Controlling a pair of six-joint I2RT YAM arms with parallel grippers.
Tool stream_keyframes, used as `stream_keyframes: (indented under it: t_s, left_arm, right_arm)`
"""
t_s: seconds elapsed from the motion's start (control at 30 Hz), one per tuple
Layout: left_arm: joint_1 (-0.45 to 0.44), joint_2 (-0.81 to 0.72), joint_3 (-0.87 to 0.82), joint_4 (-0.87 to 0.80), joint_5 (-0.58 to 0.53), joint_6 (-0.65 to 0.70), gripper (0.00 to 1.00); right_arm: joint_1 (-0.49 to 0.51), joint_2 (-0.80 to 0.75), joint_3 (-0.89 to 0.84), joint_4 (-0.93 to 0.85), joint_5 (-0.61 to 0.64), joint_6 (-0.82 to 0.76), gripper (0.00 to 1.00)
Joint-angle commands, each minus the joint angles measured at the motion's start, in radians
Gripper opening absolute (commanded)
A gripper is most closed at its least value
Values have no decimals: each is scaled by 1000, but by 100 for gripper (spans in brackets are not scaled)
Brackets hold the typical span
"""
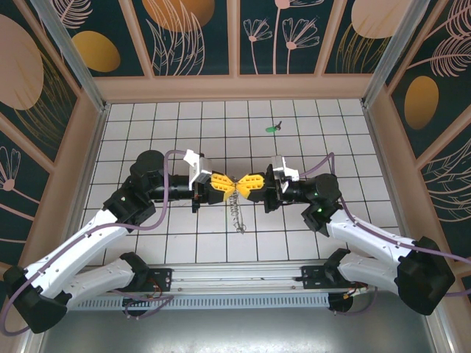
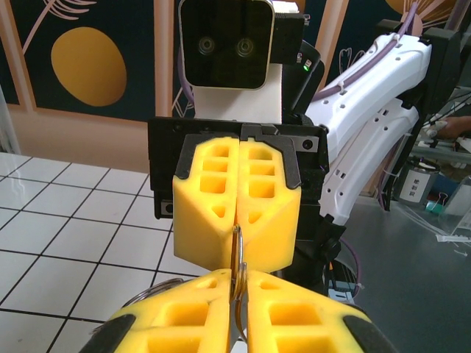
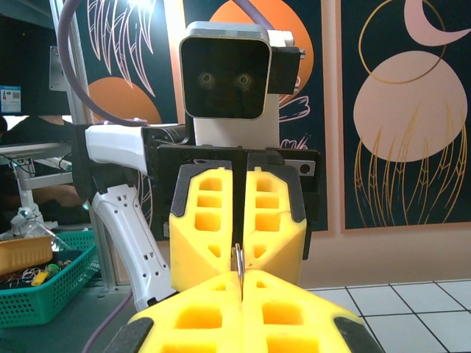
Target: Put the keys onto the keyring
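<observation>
Top external view has the left gripper (image 1: 223, 184) and right gripper (image 1: 246, 184) tip to tip, only the right seemingly pinched shut on the light, thin keyring (image 1: 237, 213), its floppy length dangling, so hold near the top; the tiny key (image 1: 274, 128) lies well apart.

Noted: white tiled surface (image 1: 184, 243) with dark grid lines. Both the left gripper (image 1: 229, 184) and right gripper (image 1: 241, 184) carry yellow fingers (image 1: 219, 182) with black trim. The thin metallic chain keyring (image 1: 237, 215) is grey-brown. The tiny key (image 1: 272, 128) is bright green, stem dark. The panelled walls (image 1: 191, 37) are dark teal with orange discs and peach floral linework.
</observation>
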Motion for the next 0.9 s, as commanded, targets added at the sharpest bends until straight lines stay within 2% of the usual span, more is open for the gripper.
stream_keyframes:
  t_s: [0.0, 0.17, 0.4, 0.57, 0.87]
  left_arm:
    - [-2, 5, 34, 34, 8, 6, 12]
    - [-3, 3, 37, 27, -1, 12, 13]
    - [-2, -5, 49, -10, -9, 25, 21]
    - [-3, -3, 71, -58, -22, 54, 7]
    - [-2, 29, 74, -70, -14, 67, 8]
  right_arm:
    - [1, -2, 2, 31, -14, -16, 0]
    - [1, -3, 1, 18, -16, -25, 0]
    - [-1, -5, 4, 17, -17, -27, 0]
    - [0, -4, 4, 25, -23, -25, 0]
    - [0, -4, 9, 35, -31, -21, 0]
